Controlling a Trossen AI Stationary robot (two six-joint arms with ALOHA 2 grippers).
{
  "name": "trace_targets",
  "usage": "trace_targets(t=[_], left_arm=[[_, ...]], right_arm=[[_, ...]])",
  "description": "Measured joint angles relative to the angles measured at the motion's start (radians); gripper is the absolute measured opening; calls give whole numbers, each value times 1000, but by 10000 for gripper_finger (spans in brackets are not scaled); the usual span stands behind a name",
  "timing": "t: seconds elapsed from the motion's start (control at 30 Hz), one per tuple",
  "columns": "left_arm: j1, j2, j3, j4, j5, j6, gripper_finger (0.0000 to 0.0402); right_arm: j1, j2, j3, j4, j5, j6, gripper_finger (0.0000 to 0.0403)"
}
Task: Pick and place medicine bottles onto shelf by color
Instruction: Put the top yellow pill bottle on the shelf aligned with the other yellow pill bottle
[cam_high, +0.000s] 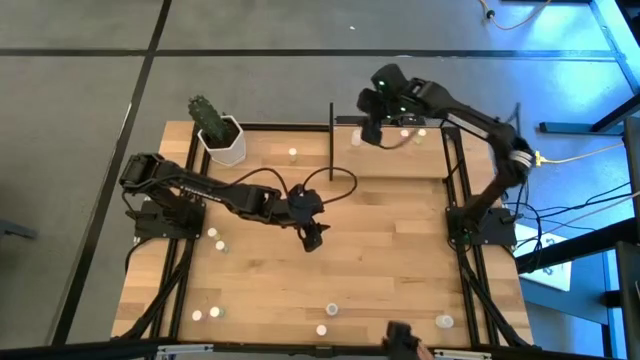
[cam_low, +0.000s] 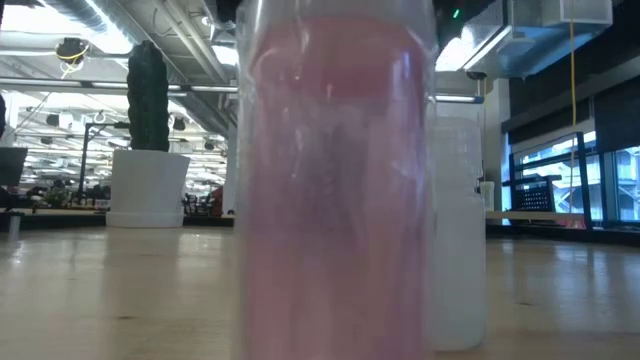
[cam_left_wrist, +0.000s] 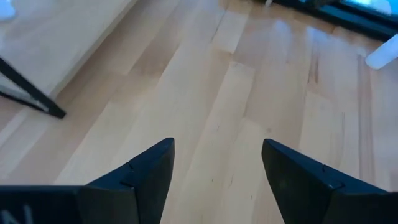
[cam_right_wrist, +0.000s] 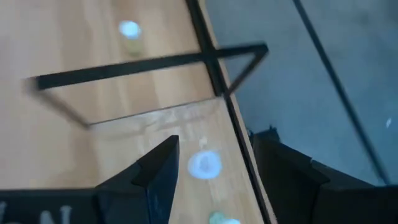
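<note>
Right pincer (cam_high: 384, 128) hangs over the shelf (cam_high: 432, 150) at the table's (cam_high: 380, 260) far right corner; fingers (cam_right_wrist: 163, 171) apart, nothing between them; directly below, on the shelf's light wood, a white-capped bottle (cam_right_wrist: 204, 164) just beside the black frame edge, a greenish cap (cam_right_wrist: 222, 218) near it; another bottle (cam_right_wrist: 130, 29) stands farther off beyond a black crossbar.

Left pincer (cam_high: 313, 238) well above the middle of the table; fingers (cam_left_wrist: 148, 174) spread wide, bare planks between them, nothing held.

Loose medicine bottles scattered on the table: one (cam_high: 292, 153) near the far edge beside the plant pot (cam_high: 222, 140), a pair (cam_high: 216, 238) on the left side, several along the near edge (cam_high: 331, 309).

Low view blocked by a pink-tinted bottle (cam_low: 335, 180) right against the lens, a white one (cam_low: 460, 220) just behind it.
</note>
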Motion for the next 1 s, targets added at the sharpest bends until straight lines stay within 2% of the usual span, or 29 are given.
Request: trace_targets(t=[0.33, 0.5, 0.73, 1.0], left_arm=[[-61, -57, 0, -55, -47, -37, 236], [-90, -122, 0, -63, -59, -35, 236], [-133, -199, 0, -73, -90, -18, 236], [-198, -220, 0, -138, -90, -12, 236]], right_arm=[[247, -299, 0, -225, -9, -11, 209], [415, -390, 0, -280, -82, 62, 209], [643, -435, 0, -392, -87, 236, 209], [838, -408, 0, -453, 51, 465, 209]])
